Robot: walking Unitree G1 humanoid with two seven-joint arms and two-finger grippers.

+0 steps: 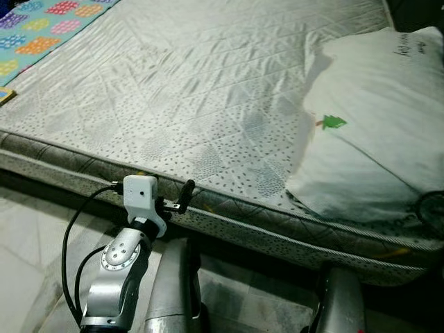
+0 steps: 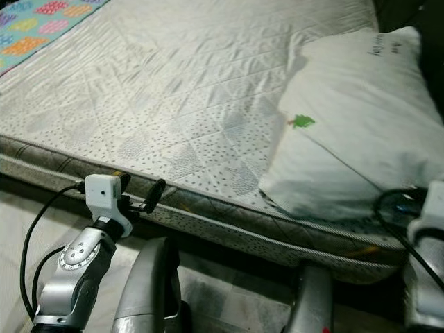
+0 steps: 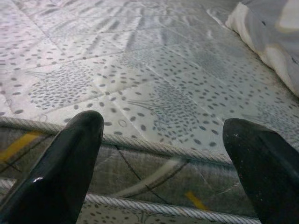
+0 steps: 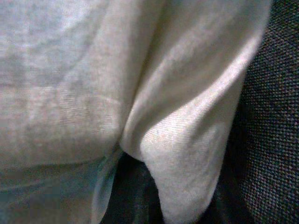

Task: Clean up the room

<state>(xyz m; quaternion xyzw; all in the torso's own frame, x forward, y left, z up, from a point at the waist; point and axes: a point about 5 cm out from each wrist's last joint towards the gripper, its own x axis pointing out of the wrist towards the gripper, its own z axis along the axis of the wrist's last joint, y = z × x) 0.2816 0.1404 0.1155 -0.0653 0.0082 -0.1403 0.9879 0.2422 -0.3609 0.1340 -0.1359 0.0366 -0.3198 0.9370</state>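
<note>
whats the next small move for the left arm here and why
Probably ease the left pincer forward over the mattress edge toward the white pillow. Its fingers are spread open and hold nothing, level with the mattress side, while the pillow lies off to the right, near the edge.

We see the big white soft pillow (image 1: 374, 125) cut off at the edge. Our right pincer's tips hide behind its blurry cloth.

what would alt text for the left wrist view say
Two black fingers of the left gripper, spread wide apart, point at the near edge of a grey patterned mattress; a white pillow lies on it, off to one side.
</note>
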